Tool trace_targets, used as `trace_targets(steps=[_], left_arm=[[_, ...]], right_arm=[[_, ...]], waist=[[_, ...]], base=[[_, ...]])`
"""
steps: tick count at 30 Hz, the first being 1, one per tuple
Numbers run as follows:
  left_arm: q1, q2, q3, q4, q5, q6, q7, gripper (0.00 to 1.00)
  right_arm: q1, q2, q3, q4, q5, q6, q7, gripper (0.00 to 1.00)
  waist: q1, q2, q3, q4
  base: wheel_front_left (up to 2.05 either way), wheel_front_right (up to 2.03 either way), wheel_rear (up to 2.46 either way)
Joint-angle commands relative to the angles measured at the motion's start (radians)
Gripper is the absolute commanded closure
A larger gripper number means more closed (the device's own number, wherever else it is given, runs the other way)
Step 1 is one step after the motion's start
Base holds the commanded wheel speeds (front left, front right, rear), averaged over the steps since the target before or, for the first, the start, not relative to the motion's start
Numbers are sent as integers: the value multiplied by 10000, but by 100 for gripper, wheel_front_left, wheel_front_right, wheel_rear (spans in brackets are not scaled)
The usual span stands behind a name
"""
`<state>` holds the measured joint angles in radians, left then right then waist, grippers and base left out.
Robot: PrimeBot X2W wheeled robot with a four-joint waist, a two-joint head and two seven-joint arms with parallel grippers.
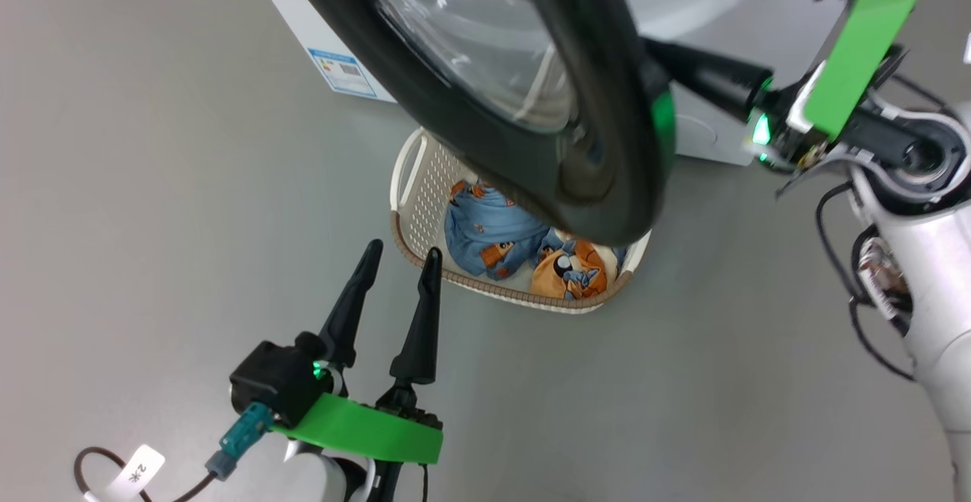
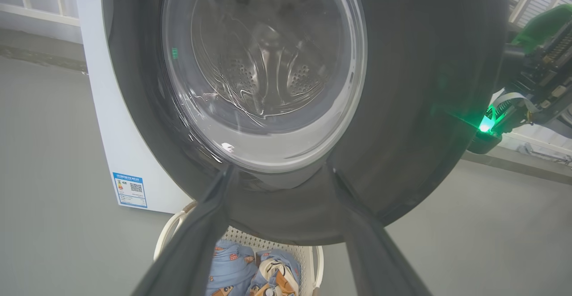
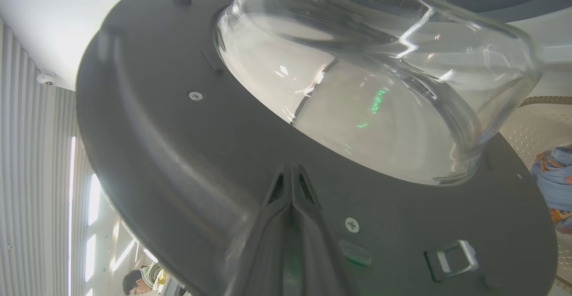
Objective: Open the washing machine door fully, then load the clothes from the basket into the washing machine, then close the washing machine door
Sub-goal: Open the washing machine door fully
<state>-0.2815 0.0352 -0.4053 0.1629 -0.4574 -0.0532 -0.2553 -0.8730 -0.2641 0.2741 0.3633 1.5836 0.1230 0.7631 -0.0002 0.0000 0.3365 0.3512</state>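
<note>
Your right gripper (image 3: 291, 175) is pinched shut, its tips right at the black inner rim of the washing machine door (image 1: 607, 145). Your left gripper (image 1: 402, 253) is wide and holds nothing. Just past its tips sits the basket (image 1: 531, 299), with the clothes (image 1: 485, 233) inside.

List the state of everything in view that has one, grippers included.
washing machine door: part open, swung out above the basket
basket: on the floor, holding the clothes
clothes: bunched in the basket, none loaded
left gripper: open, empty, near the basket's rim
right gripper: shut, tips against the door's inner face
washing machine: drum looks empty through the glass
</note>
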Motion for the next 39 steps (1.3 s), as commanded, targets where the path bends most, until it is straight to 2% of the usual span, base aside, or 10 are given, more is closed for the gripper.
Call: trace_targets(steps=[1,19,31,32,33,34,36,37,38,39], left_arm=[[91,150,376,-172,60,-36,-65,0],[737,150,740,-93,136,-161,-65,0],[855,150,980,18,207,-212,-65,0],[853,150,1019,41,235,-227,-65,0],[849,150,1059,64,262,-244,-65,0],[843,150,1105,89,293,-265,-65,0],[836,150,1235,142,336,-303,-65,0],[834,150,1307,175,357,-327,-65,0],[831,150,1380,217,384,-352,-65,0],[828,150,1455,262,406,-376,-65,0]], right_arm=[[277,266,194,-375,112,77,151,100],[1598,1343,685,-684,118,77,521,100],[1911,1282,268,-716,-113,77,37,100],[1959,1249,204,-728,-128,77,-41,97],[2007,1203,147,-753,-150,77,-110,86],[2061,1147,87,-784,-193,77,-205,66],[2179,1070,-10,-848,-237,77,-375,50],[2234,1037,-55,-889,-263,77,-469,24],[2289,1008,-97,-934,-302,77,-587,5],[2354,997,-134,-966,-314,77,-692,0]], waist=[[2,0,-214,40],[2,0,-1033,474],[2,0,-1275,38],[2,0,-1302,-30],[2,0,-1326,-95],[2,0,-1355,-160],[2,0,-1411,-308],[2,0,-1440,-391],[2,0,-1476,-474],[2,0,-1518,-560]], base=[[0,0,0],[0,0,0],[0,0,0],[0,0,0],[0,0,0],[0,0,0],[0,0,0],[0,0,0],[0,0,0],[0,0,0]])
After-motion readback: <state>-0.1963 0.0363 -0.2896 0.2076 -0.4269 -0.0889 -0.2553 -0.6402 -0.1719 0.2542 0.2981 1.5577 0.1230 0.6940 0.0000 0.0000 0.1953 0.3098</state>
